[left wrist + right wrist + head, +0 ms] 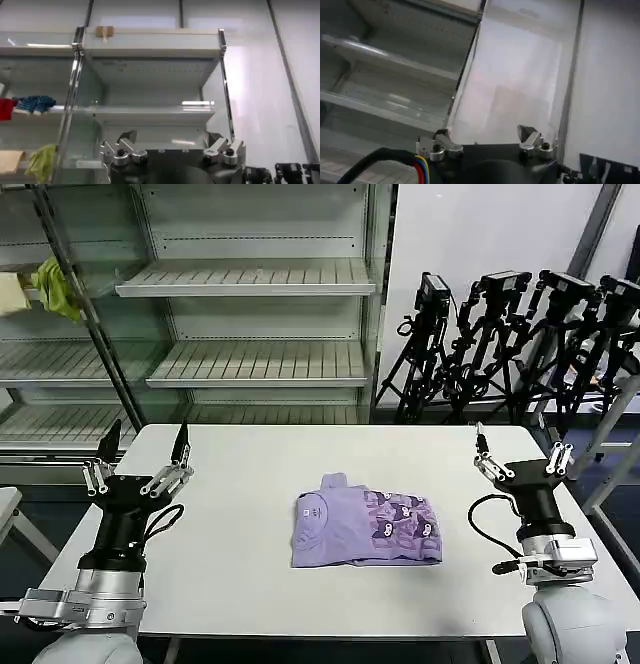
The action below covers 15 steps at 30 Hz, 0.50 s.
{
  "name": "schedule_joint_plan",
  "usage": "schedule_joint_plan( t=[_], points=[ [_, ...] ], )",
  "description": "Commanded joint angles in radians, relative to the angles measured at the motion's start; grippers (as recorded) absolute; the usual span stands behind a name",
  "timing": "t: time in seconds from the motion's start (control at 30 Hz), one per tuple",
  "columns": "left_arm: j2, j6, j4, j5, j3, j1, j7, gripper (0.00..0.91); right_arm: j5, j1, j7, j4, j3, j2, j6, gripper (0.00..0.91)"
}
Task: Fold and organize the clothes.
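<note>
A lavender short-sleeved T-shirt of thin soft fabric is seen lying folded into a compact rectangle near the middle of the white rectangular table. A dark purple cartoon print is visible on the right half of the top face, and the collar with a small label is turned toward the far left corner of the fold. The garment lies flat on the tabletop, well apart from both arms.

The left gripper is held roughly level above the left part of the table, fingers pointing forward and slightly up and spread wide apart, with nothing between them. The right gripper is held roughly level above the right edge of the table, fingers likewise spread and empty. Neither gripper is in contact with the T-shirt.

In the left wrist view, the base of the left gripper's fingers is noted at the lower edge, facing the shelving. In the right wrist view, the finger bases of the right gripper are recorded against a pale wall panel.

Behind the table, a pale metal shelving unit with glass-fronted sides is observed. A yellow-green cloth is seen hanging at the unit's upper left. A group of black camera tripods stands on the floor to the right of the shelves.
</note>
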Motion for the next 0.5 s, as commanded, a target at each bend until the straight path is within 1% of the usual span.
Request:
schedule_joint_plan(
  t=[0.03, 0.5],
  points=[
    [-0.005, 0.001, -0.004, 0.008, 0.003, -0.003, 0.003, 0.907, -0.052, 0.0, -0.001, 0.003, -0.014, 0.009, 0.01, 0.907],
    [-0.006, -0.002, 0.002, 0.013, 0.007, 0.0, 0.004, 0.907, -0.046, -0.001, 0.006, 0.001, -0.01, -0.001, 0.011, 0.907]
  ],
)
